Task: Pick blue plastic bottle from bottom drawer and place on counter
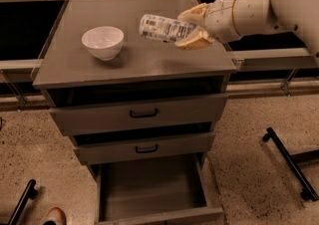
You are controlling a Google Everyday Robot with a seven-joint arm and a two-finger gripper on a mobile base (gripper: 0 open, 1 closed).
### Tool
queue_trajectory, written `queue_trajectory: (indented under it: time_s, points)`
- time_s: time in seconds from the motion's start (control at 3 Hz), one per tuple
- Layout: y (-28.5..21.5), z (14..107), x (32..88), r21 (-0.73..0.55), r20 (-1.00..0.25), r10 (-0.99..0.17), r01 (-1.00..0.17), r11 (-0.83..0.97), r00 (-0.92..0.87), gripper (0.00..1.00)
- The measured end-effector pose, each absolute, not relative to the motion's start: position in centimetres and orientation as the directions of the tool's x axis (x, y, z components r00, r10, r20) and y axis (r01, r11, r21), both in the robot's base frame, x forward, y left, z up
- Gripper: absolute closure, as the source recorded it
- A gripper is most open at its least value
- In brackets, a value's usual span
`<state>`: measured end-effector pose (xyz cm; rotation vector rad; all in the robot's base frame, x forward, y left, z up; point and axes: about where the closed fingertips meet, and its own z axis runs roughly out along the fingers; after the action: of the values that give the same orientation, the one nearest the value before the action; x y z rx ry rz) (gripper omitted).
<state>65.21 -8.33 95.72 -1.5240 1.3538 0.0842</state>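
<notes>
The blue plastic bottle (162, 28) has a pale speckled label and lies sideways in the air, held just above the counter (134, 59). My gripper (192, 27) reaches in from the right and is shut on the bottle's right end, so its cap is hidden between the fingers. The bottle hangs over the right half of the counter, to the right of the white bowl. The bottom drawer (149, 189) is pulled open below and its grey floor is bare.
A white bowl (102, 42) stands on the counter's left half. Two upper drawers with black bar handles (143, 114) are slightly open. A black base leg (289, 162) lies on the floor at right. A shoe tip (54, 216) shows bottom left.
</notes>
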Motion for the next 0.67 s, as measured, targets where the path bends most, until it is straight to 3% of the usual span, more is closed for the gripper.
queue_trajectory:
  time_s: [0.33, 0.67]
  points:
    - [-9.5, 94.7, 69.4, -0.585, -0.666, -0.724, -0.726, 0.361, 0.177, 1.0]
    - [-10.0, 93.6, 71.5, -0.492, -0.724, -0.689, -0.732, 0.471, 0.043, 1.0]
